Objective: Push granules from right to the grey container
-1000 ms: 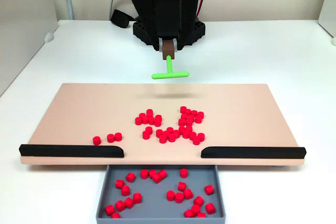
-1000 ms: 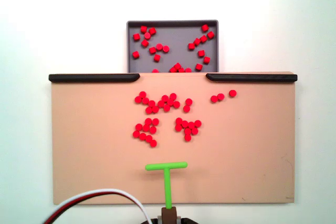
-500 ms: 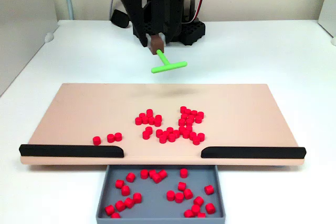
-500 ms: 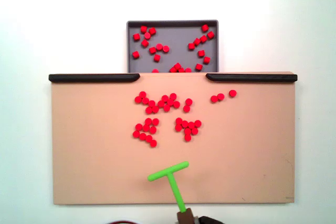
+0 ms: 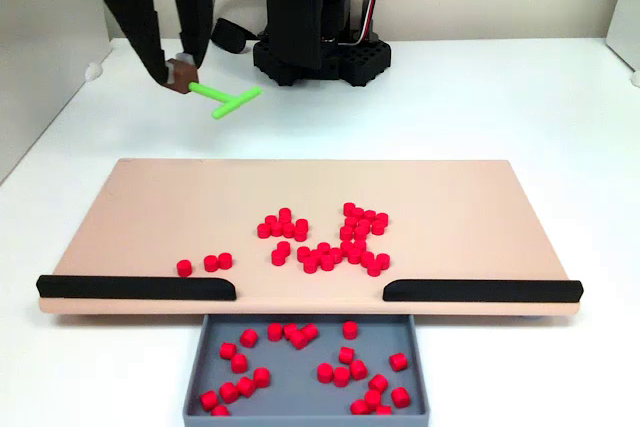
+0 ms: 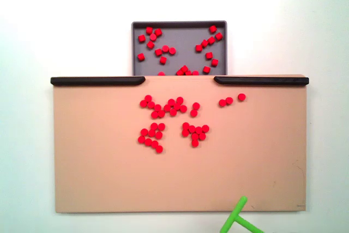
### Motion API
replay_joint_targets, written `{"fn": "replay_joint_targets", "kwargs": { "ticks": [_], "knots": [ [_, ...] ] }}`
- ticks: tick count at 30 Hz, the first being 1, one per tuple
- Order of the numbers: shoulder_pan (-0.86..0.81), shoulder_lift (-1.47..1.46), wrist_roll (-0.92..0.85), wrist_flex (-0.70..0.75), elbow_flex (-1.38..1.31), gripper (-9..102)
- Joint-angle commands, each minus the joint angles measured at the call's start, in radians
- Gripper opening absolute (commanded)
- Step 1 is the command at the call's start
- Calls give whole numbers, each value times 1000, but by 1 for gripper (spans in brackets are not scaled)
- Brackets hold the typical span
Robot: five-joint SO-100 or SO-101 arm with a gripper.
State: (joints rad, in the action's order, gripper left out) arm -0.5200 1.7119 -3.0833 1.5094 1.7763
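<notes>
Fingers (image 5: pixel 181 77) of your arm were clamped on the brown handle block of the green T-shaped stick (image 5: pixel 228 100), and over the last second you swung them from the middle of the tan board's (image 5: pixel 150 209) far edge out to the left of the front fixed view, lifted above the white surface (image 5: pixel 480 97). Seen from above, the stick (image 6: pixel 235 219) had slid off toward the board's lower right corner, its crossbar just past the edge. Nothing on the board was touched: the granules (image 5: pixel 325 242) lay as they had, a main scatter near the middle and three loose ones (image 5: pixel 205 264) close behind one black strip (image 5: pixel 135 288). The grey container (image 5: pixel 305 407) below the gap already held a good share. You looked to be lining up a sweep from that side, aiming at those three stragglers first.
</notes>
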Motion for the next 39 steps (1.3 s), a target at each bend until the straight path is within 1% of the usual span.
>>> {"fn": "replay_joint_targets", "kwargs": {
  "ticks": [1, 5, 8, 14, 25, 39],
  "knots": [
    [-54, -64, -202, 5, -120, 0],
    [-74, -140, -390, 9, -215, 0],
    [-81, -190, -491, 9, -273, 0],
    [-64, -324, -600, 9, -414, 0],
    [-5, -549, -699, 11, -660, 0],
    [54, -640, -672, 11, -749, 0]
  ]
}}
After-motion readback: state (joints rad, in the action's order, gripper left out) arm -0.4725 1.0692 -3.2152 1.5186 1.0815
